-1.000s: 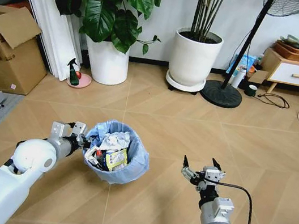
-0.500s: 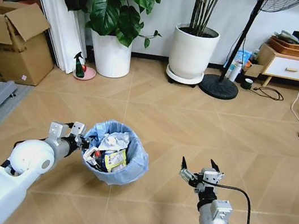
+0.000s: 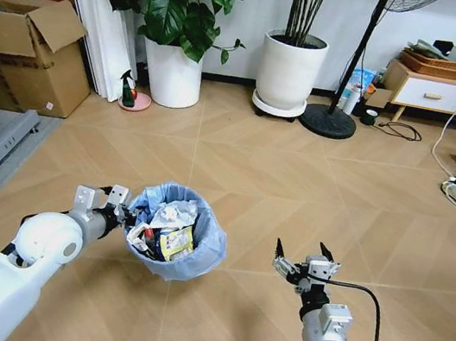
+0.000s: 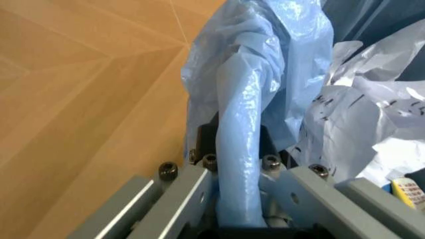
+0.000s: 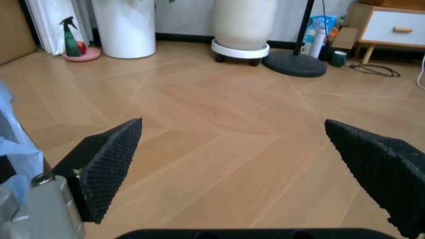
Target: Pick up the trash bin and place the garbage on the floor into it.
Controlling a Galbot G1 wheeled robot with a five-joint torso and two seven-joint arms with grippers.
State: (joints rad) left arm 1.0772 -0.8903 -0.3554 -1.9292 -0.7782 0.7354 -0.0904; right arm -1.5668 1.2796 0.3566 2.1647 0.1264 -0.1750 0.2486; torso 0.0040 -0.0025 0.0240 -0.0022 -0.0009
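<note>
Off the floor (image 3: 295, 190), well short of the far wall, the trash bin (image 3: 197, 253) is being held up, its crinkled light-blue liner folding over the rim. Inside it, the garbage (image 3: 167, 229) is lying heaped: crumpled white paper, a yellowish wrapper, a red scrap.

Left hand (image 3: 121, 208): reaching in from the robot's left side and gripping the bin's rim, fingers clamped on the blue-lined edge. The left wrist view is showing the liner (image 4: 242, 149) bunching between the 2 closed metal fingers (image 4: 179, 191), with printed white paper (image 4: 345, 124) just beside it.

Right hand (image 3: 301, 262): hanging over bare parquet to the robot's right of the bin, well apart from it, its 2 black fingers standing spread with nothing between them. The right wrist view is showing the ribbed pads (image 5: 109, 164) wide apart above the wood.

Along the far wall: 2 big white planters (image 3: 172, 74), a green spray bottle (image 3: 127, 91) on a pink dish beside the left planter, a fan base (image 3: 327, 120), a low white cabinet (image 3: 433, 93). At the floor's left edge, a cardboard box (image 3: 28, 58) is standing open.
</note>
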